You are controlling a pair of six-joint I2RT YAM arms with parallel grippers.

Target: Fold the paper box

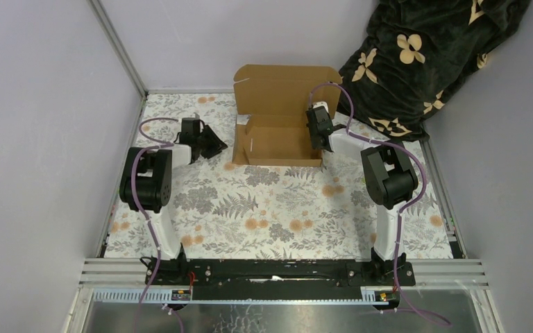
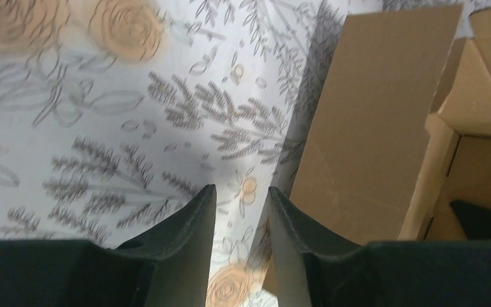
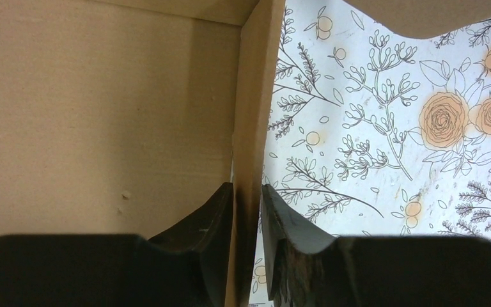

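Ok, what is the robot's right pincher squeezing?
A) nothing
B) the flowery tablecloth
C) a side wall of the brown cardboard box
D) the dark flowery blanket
A: the right wrist view shows the right gripper still open, with one finger on each side of an upright wall of the brown cardboard box.

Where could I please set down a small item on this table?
The widest bare patch is the floral cloth between the left arm and right arm, nearer than the paper box. The far-left corner beyond the left tool is also free. Crowded far right: right tool open around the box wall, dark blanket.
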